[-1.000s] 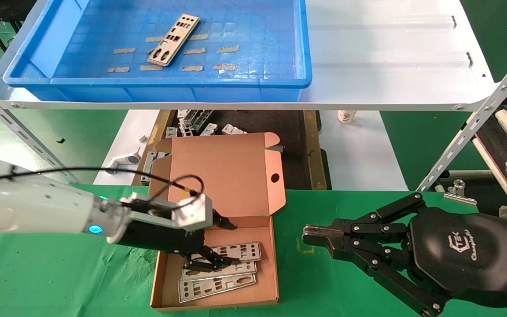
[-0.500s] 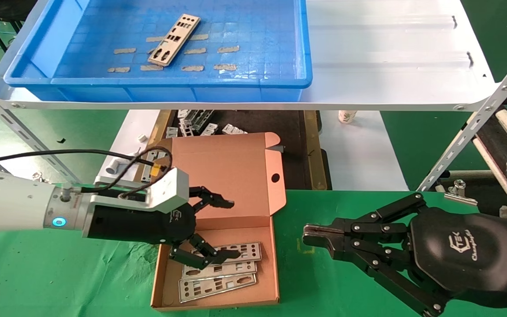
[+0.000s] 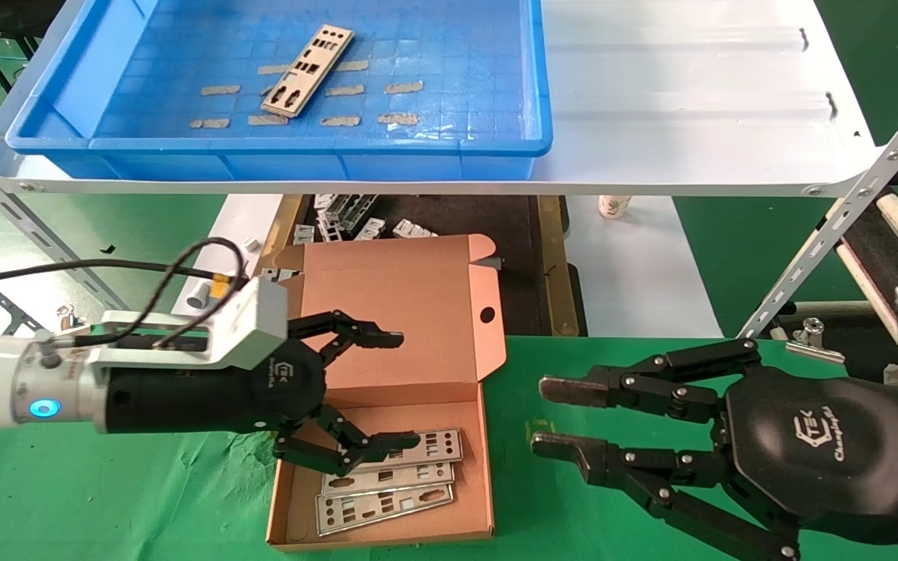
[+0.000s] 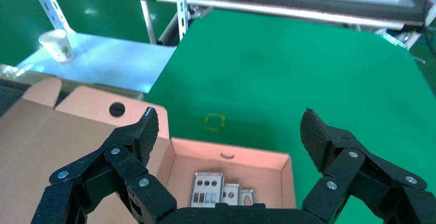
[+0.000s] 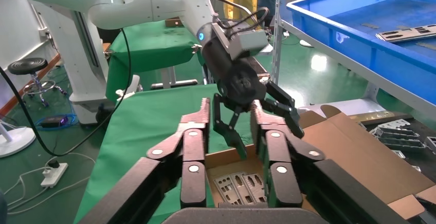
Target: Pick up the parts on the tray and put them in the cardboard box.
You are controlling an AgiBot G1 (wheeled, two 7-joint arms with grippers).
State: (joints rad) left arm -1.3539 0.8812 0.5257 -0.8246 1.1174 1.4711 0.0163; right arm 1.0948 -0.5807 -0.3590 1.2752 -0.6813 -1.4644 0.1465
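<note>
The left gripper (image 3: pixel 394 389) hangs wide and empty over the cardboard box (image 3: pixel 387 530) holding three plates (image 3: pixel 387 487), one plate (image 3: pixel 309 70) lies in the blue tray (image 3: pixel 457 140), and the right gripper (image 3: pixel 546 417) is narrowly parted above the desk (image 3: pixel 145 506).

One silver part (image 3: pixel 309 70) flat in blue tray (image 3: pixel 277 144), three parts (image 3: pixel 387 483) in open cardboard box (image 3: pixel 387 366)

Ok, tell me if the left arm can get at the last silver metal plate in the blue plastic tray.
Probably yes: the plate lies uncovered in the open-topped tray, and the left gripper, open and empty, is above the cardboard box.
</note>
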